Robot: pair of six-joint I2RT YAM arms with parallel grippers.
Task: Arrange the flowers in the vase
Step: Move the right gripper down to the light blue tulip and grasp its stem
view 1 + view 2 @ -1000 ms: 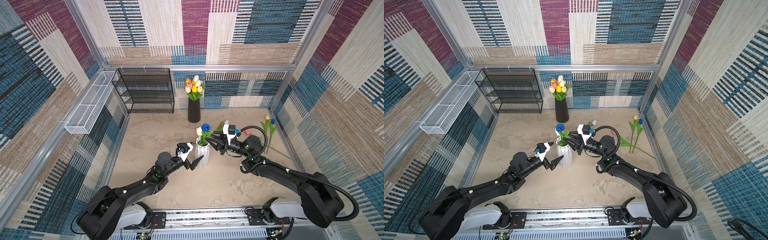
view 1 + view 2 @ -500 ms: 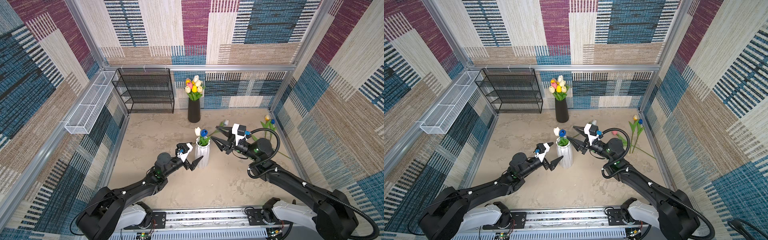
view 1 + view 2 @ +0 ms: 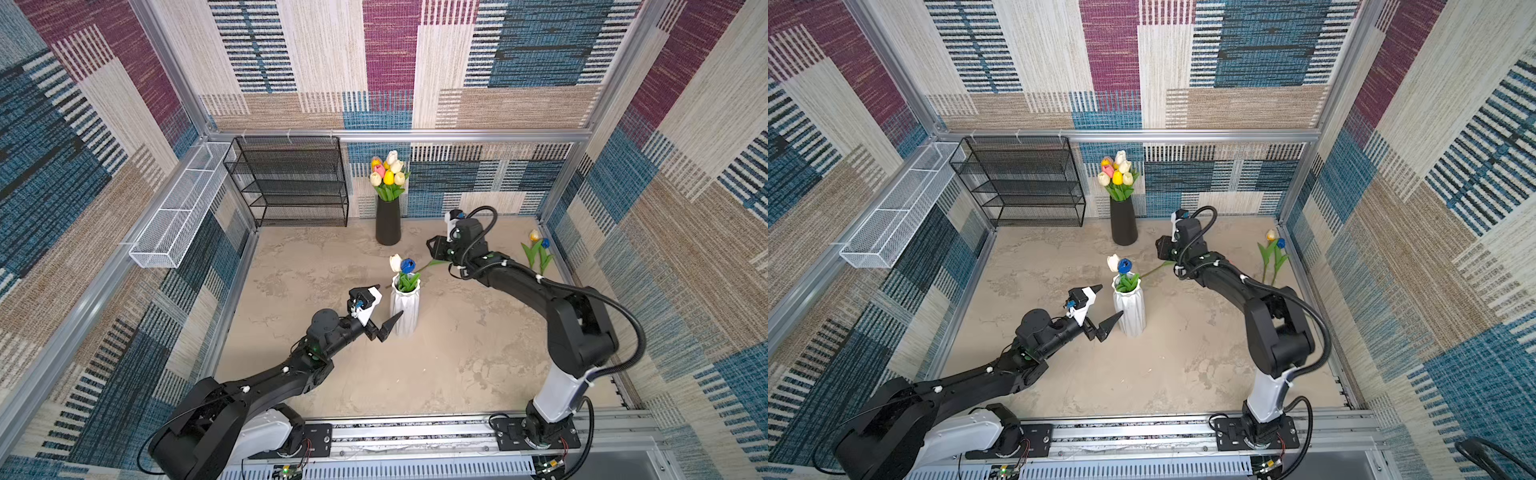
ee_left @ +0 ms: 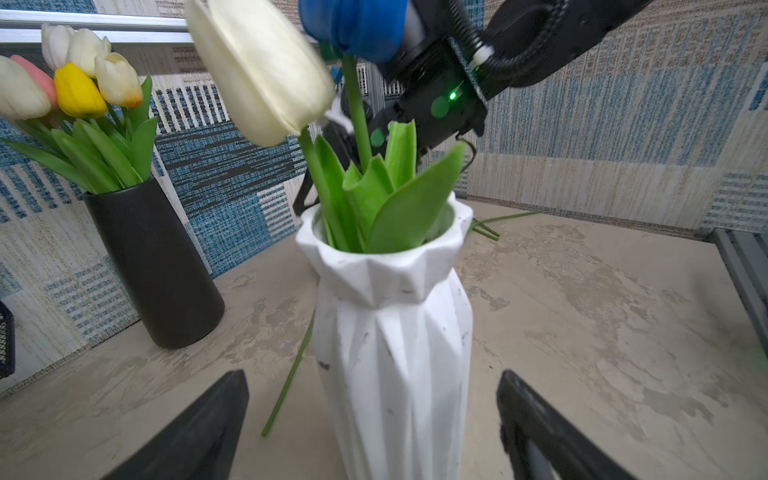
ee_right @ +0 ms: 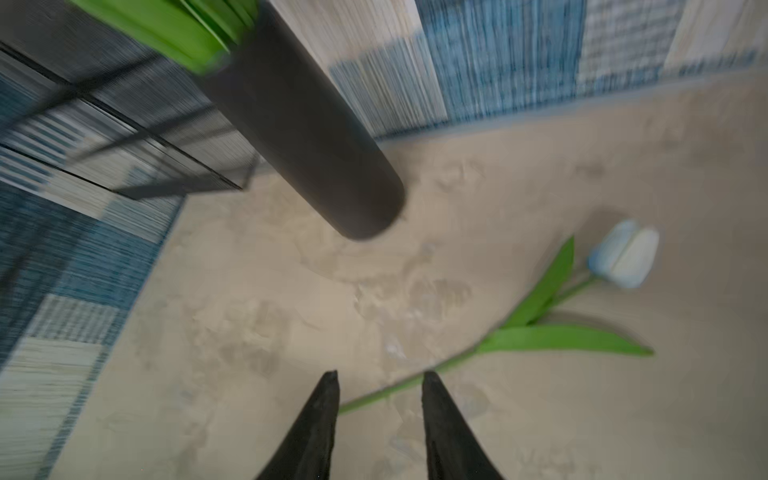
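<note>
Vase (image 3: 406, 307) just beyond splayed left claw (image 3: 390, 299), arm outstretched.

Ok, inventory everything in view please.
White vase: one, white, table centre.
White-vase tulips: two, cream and blue.
Black vase: one, black, back wall.
Black-vase tulips: about seven, cream, yellow, pink.
Loose tulips: two, yellow and blue, right wall.
Pale tulip: one, on table, right of black vase.
Shelf rack: one, black, back left.
Wire basket: one, white, left wall.
Left gripper: one, black, open, beside white vase.
Right gripper: one, black, open above pale tulip.
</note>
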